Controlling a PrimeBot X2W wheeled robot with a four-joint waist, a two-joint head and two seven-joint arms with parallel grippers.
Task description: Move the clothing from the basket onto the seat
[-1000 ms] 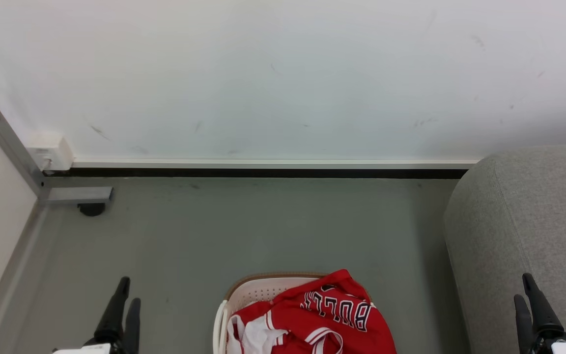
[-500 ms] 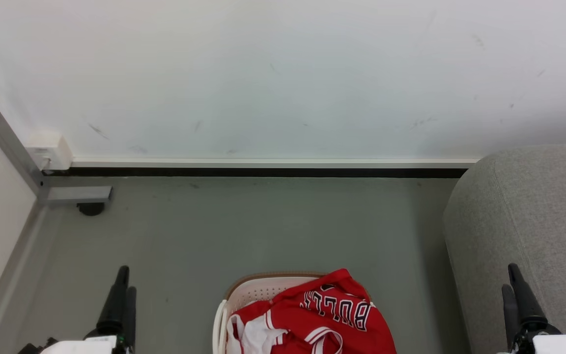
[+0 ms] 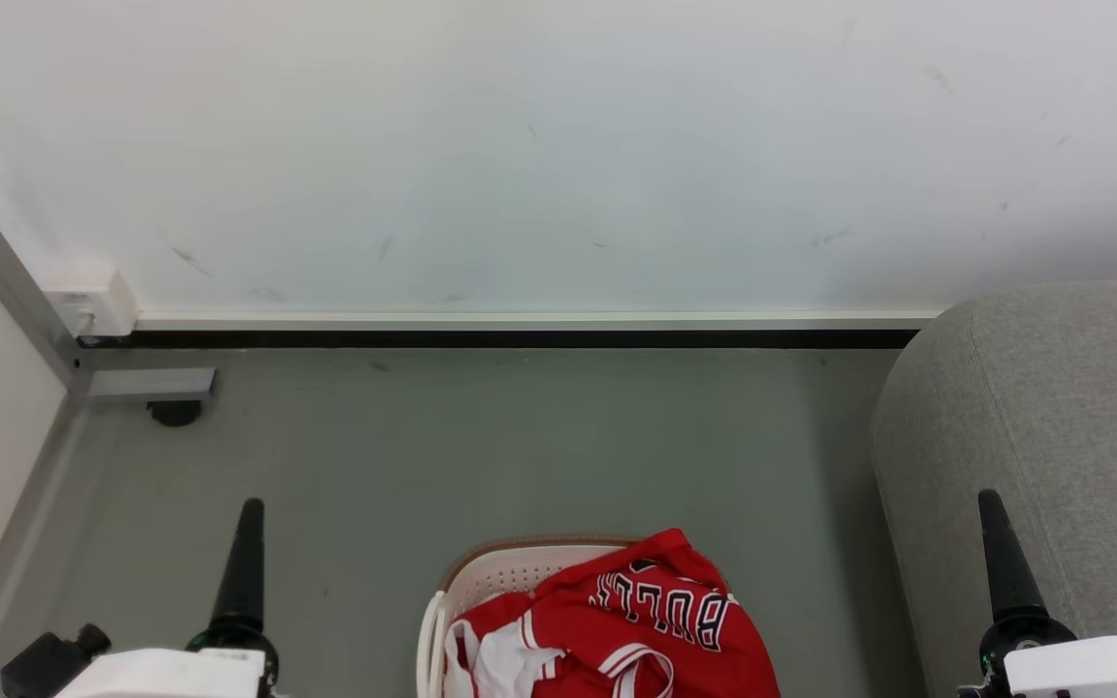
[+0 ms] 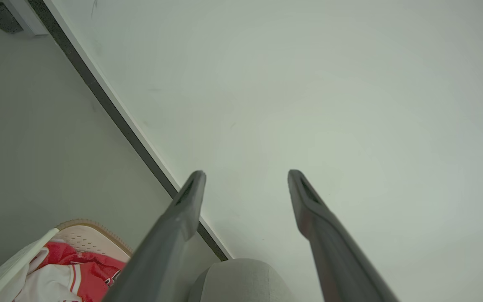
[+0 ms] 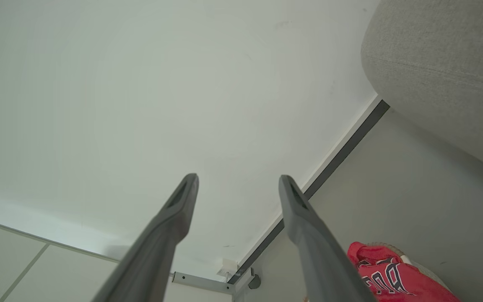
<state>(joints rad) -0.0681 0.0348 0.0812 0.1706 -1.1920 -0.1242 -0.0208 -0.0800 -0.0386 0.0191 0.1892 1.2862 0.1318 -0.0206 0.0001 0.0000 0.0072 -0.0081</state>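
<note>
Red clothing (image 3: pixel 617 630) with white trim and upside-down "BULLS" lettering is heaped in the cream basket (image 3: pixel 510 572) at the bottom centre of the head view. The large grey seat (image 3: pixel 1053 427) stands to the right of it. My left gripper (image 3: pixel 246 543) rises at the lower left, beside the basket and apart from it. My right gripper (image 3: pixel 1000 553) rises at the lower right, in front of the seat's side. Both wrist views show the fingers spread with nothing between them: left gripper (image 4: pixel 245 178), right gripper (image 5: pixel 238 182). The clothing (image 5: pixel 384 272) also appears in the right wrist view.
A white wall (image 3: pixel 558 155) with a dark baseboard (image 3: pixel 520 339) runs across the back. A grey metal bracket with a black foot (image 3: pixel 175 412) and a white box (image 3: pixel 98 301) sit at the far left corner. Grey floor (image 3: pixel 520 446) lies between basket and wall.
Both grippers have risen higher in the head view and turned, so each now shows edge-on as a single dark finger. The basket and clothing have not moved.
</note>
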